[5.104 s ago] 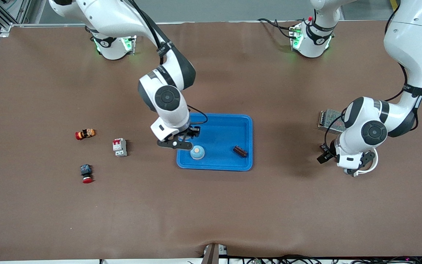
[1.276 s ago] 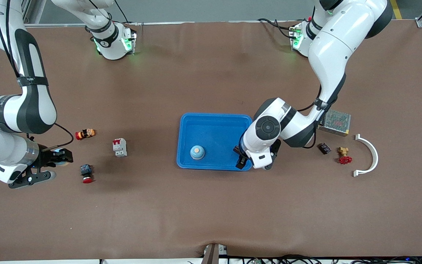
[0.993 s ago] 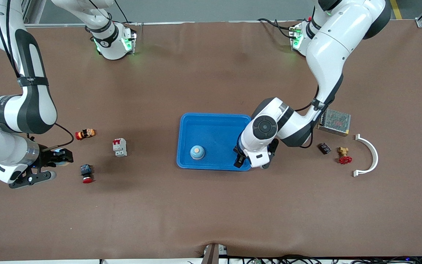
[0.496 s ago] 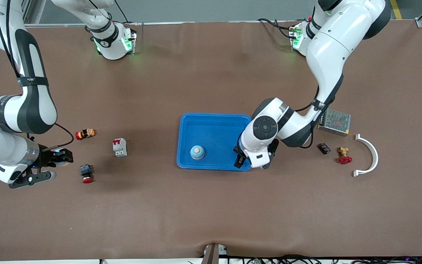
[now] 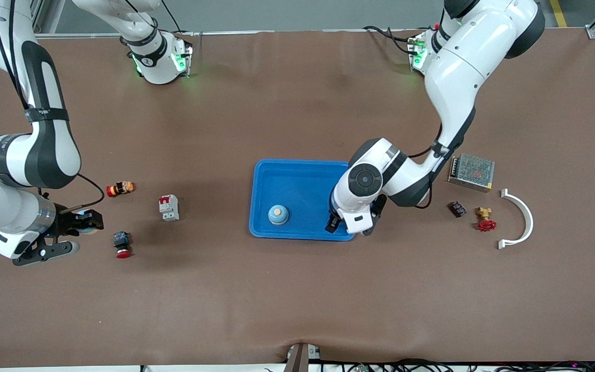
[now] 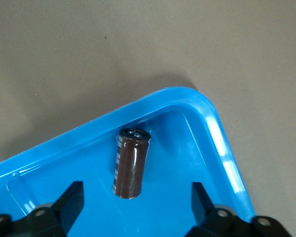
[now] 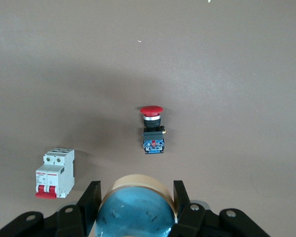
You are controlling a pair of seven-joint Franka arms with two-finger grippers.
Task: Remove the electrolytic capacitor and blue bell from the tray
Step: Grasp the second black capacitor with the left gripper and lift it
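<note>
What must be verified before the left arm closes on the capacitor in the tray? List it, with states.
1. Left end effector open: ok, its fingers stand wide apart.
2. Capacitor between the fingers: ok, it lies on its side in the tray, lengthwise across the closing direction.
3. Fingers down at capacitor height: cannot tell.
4. Bell out of the way: ok, it sits in the tray, apart from the capacitor.
5. Right arm clear: ok, it waits over the table near the red button, its end effector shut on a blue round object.
</note>
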